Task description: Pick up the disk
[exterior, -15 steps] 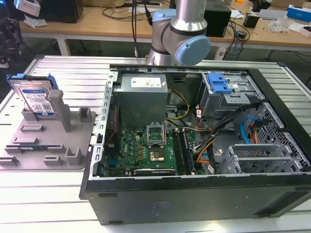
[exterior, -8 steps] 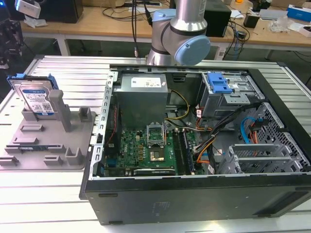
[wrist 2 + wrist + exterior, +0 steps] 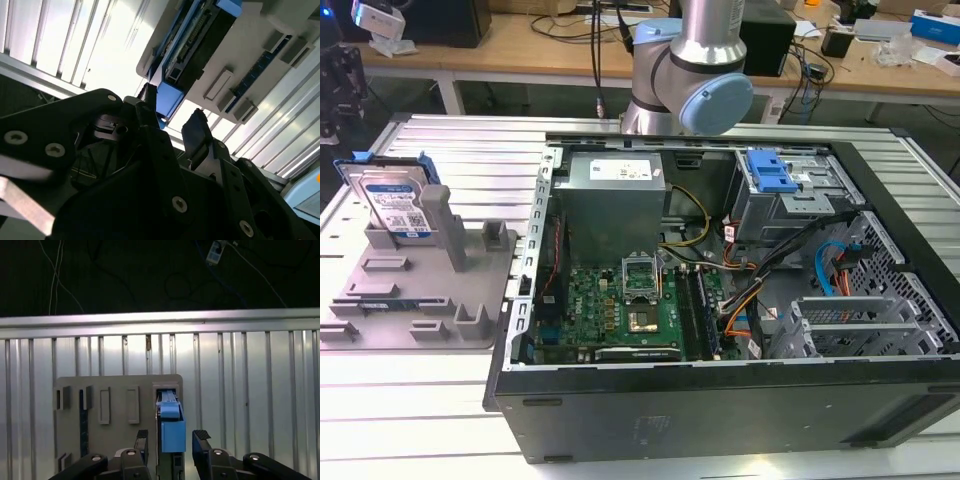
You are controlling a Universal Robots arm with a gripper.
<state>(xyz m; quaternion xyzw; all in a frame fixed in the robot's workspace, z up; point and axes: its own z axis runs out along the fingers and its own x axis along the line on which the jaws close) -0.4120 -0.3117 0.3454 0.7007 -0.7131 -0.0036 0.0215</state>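
Item 1, the disk (image 3: 395,200): silver hard drive with a white-and-blue label and blue rail (image 3: 172,426). It stands on edge in the grey fixture tray (image 3: 420,300), below the claw's fingertips. It is propped against an upright post (image 3: 440,215), probably to leave its upper edge free for gripping.

Item 2, the claw (image 3: 172,435): spread, one finger above each side of the blue rail. A gap shows on both sides, so it apparently pinches nothing, though contact is hard to judge.

Item 3, ribbed aluminium tabletop (image 3: 240,390): beneath the claw, carrying the tray.

Item 4, open computer case (image 3: 720,400): well apart from the claw.
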